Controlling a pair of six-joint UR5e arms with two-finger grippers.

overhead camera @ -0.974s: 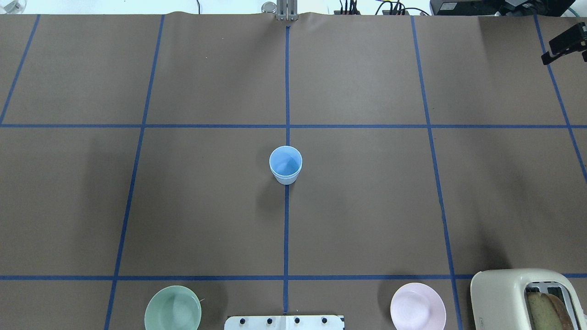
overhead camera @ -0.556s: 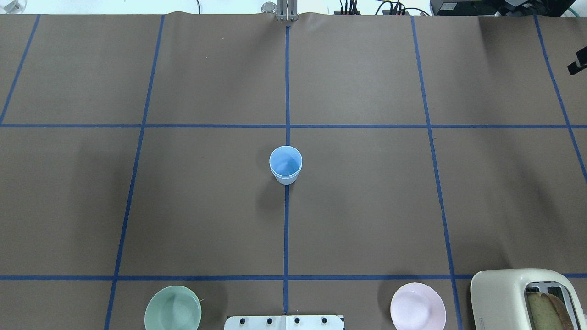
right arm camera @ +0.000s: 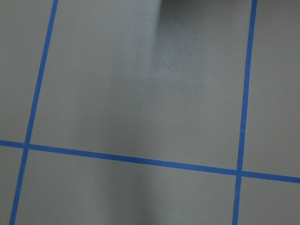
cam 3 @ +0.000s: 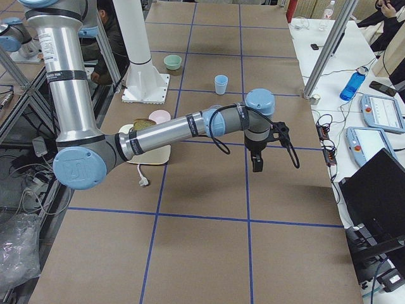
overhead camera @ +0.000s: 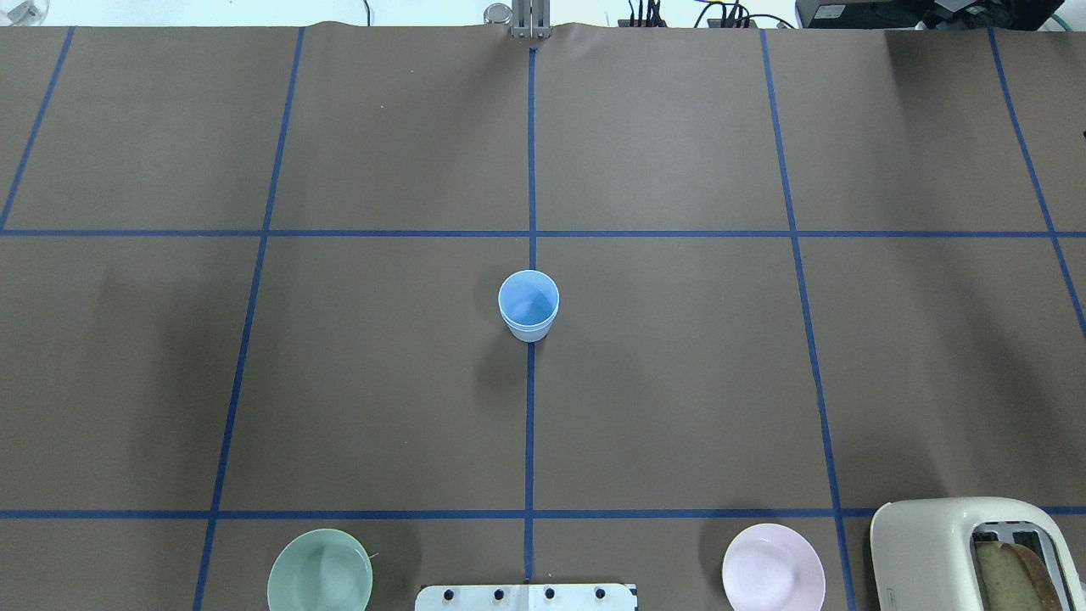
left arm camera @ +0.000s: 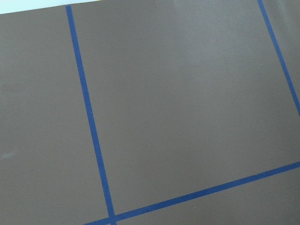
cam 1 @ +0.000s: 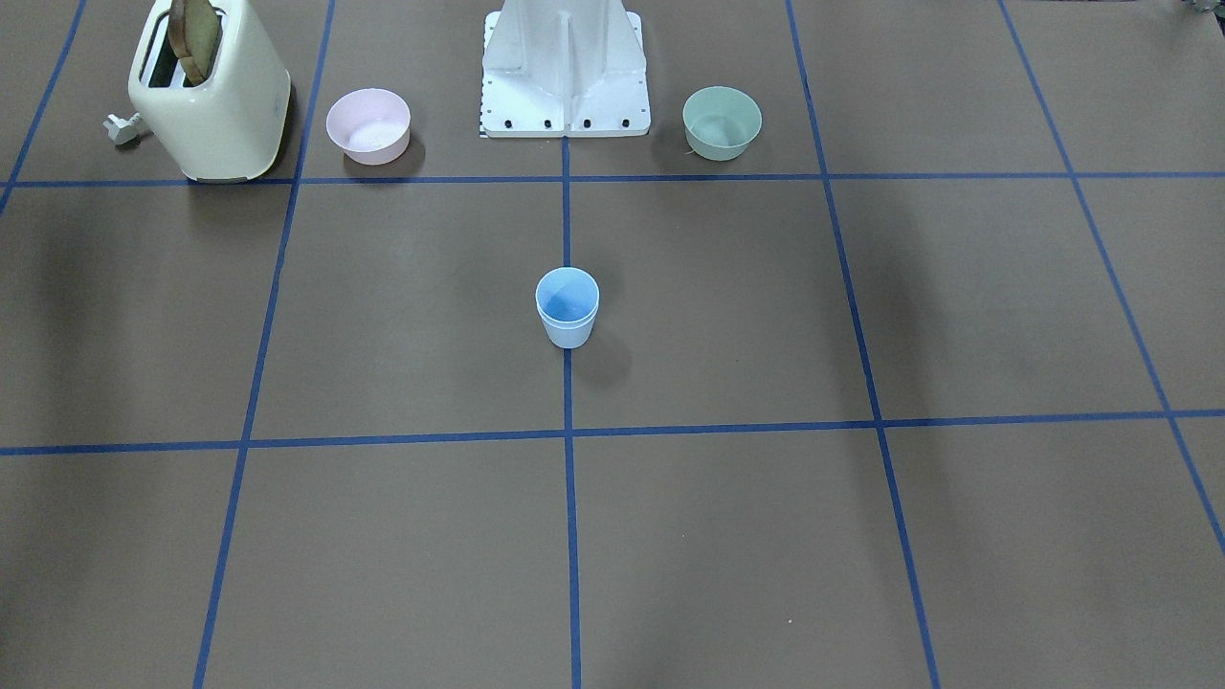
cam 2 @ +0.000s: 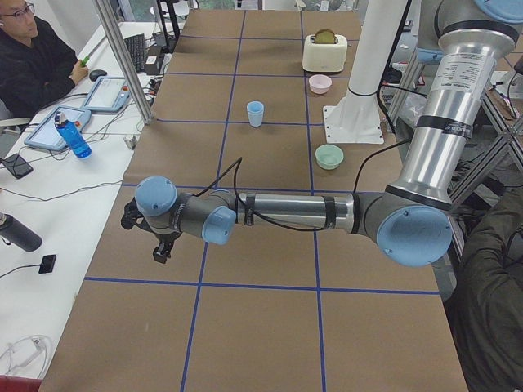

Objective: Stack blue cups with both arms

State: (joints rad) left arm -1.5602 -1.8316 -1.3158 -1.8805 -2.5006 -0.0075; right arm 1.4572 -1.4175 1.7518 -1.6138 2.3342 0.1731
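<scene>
The two blue cups [overhead camera: 529,305] stand upright at the table's centre on the middle tape line, one nested inside the other, with a double rim showing in the front view [cam 1: 567,306]. Neither gripper is near them. My left gripper [cam 2: 161,251] shows only in the left side view, well above the table's left side. My right gripper [cam 3: 257,163] shows only in the right side view, pointing down over the right side. Both are open. Both wrist views show little but brown paper and blue tape.
A pale green bowl [overhead camera: 320,577] and a pink bowl [overhead camera: 773,570] sit either side of the white base mount [overhead camera: 526,596]. A cream toaster [overhead camera: 950,543] holding bread stands at the near right corner. People and desks line the table's far side.
The black right gripper at the overhead view's right edge has moved out of that view to the right. The nested cups have not moved.
</scene>
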